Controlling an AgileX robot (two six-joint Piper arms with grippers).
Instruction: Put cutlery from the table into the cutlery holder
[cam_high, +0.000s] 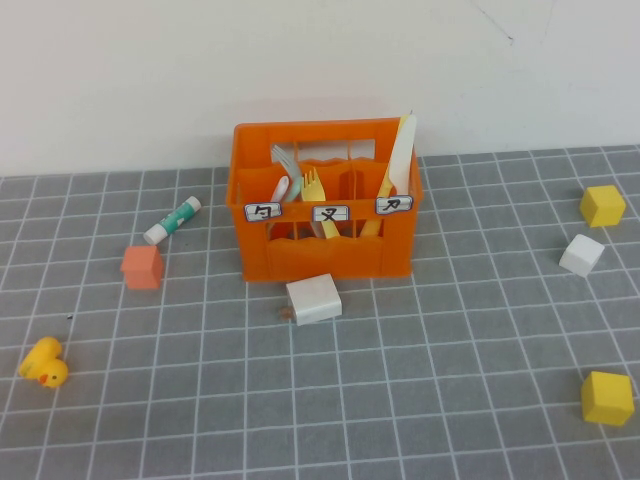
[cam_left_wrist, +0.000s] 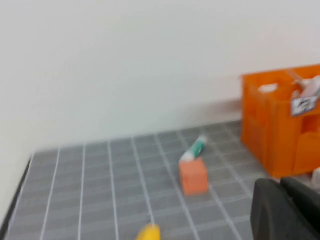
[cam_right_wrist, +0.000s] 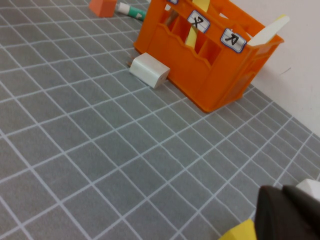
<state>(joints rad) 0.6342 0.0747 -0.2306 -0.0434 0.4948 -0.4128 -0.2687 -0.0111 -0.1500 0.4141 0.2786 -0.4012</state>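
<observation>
High view: neither claw visible. Wrist views: left claw (cam_left_wrist: 287, 210), right claw (cam_right_wrist: 290, 212) at frame bottom right, opening unclear. Fork (cam_high: 318, 200), knife (cam_high: 398, 160) in crate (cam_high: 325, 255), centre; grey gridded table (cam_high: 400, 400), white wall (cam_high: 300, 60).

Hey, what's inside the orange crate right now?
The orange crate holds a grey-white fork, a yellow fork and a white knife; lower ends hidden. Both grippers sit away from it.

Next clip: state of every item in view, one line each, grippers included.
orange crate: upright on the table.
pale yellow fork: standing in the middle compartment.
white knife: leaning in the right compartment.
grey-white fork: standing in the left compartment.
white block: lying before the crate.
left gripper: high above the table.
right gripper: over the table.
</observation>
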